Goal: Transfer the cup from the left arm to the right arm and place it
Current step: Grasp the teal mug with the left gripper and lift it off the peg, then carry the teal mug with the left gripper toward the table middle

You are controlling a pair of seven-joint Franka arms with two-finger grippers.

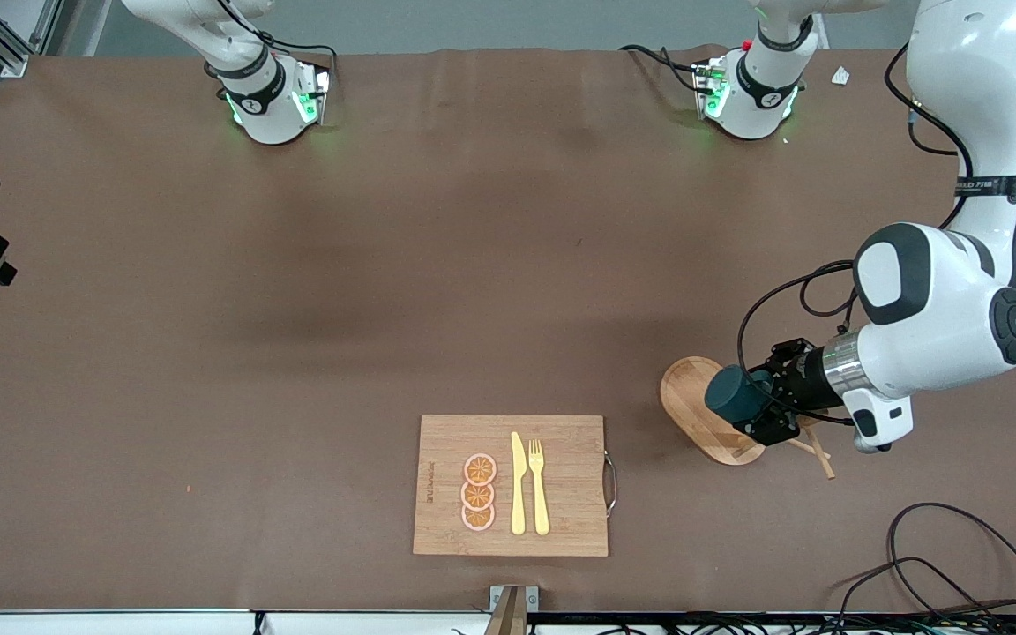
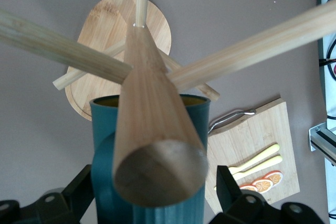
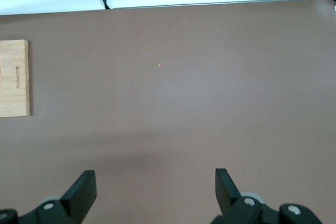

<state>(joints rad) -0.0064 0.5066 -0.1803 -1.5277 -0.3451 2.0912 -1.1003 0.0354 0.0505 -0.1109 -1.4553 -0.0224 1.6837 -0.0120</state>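
The left gripper [image 1: 759, 407] starts to close around the cup [image 1: 735, 393] over the wooden rack [image 1: 704, 414], apparently to lift it off a peg for handover, while the right gripper [image 3: 156, 187] waits spread over bare table.

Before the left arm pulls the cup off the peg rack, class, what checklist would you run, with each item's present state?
1. Left gripper closed on the cup: not ok, it is only starting to close.
2. Cup free of the peg rack: not ok, a peg crosses its mouth.
3. Right gripper open for the handover: ok.
4. Right gripper near the cup: not ok, it is over bare table.
5. Cutting board away from the rack: ok.
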